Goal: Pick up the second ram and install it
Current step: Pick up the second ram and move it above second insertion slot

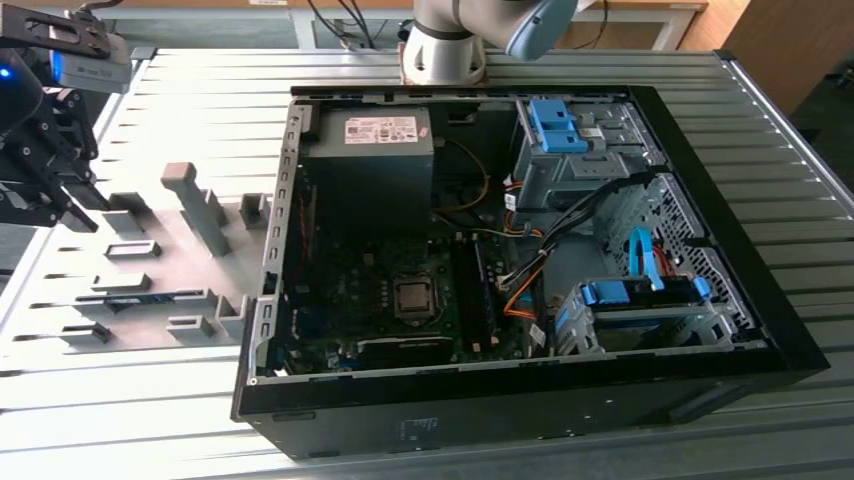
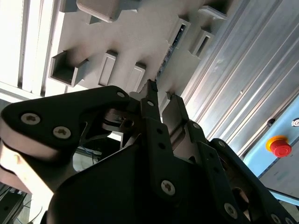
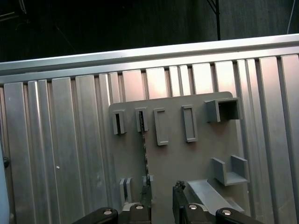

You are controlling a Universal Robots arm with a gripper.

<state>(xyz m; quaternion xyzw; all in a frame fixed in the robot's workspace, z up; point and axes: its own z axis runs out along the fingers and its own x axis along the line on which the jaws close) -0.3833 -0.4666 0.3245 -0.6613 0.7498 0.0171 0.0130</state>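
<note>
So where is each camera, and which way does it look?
Exterior view: off the arm, looking down on the computer case and fixture plate; arm shows.
First wrist view: on the wrist, facing the plate and second ram; jaws' tips show.
Second wrist view: on the wrist, behind the jaws, facing the plate.
Both wrist views share plate, jaws.

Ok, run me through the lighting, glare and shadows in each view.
Exterior view: the ribbed table glares white, the computer case interior sits in shadow. Second wrist view: the table washes out white in places, the gripper is a dark backlit mass. First wrist view: even, soft light on the grey fixture plate, black beyond the table.
</note>
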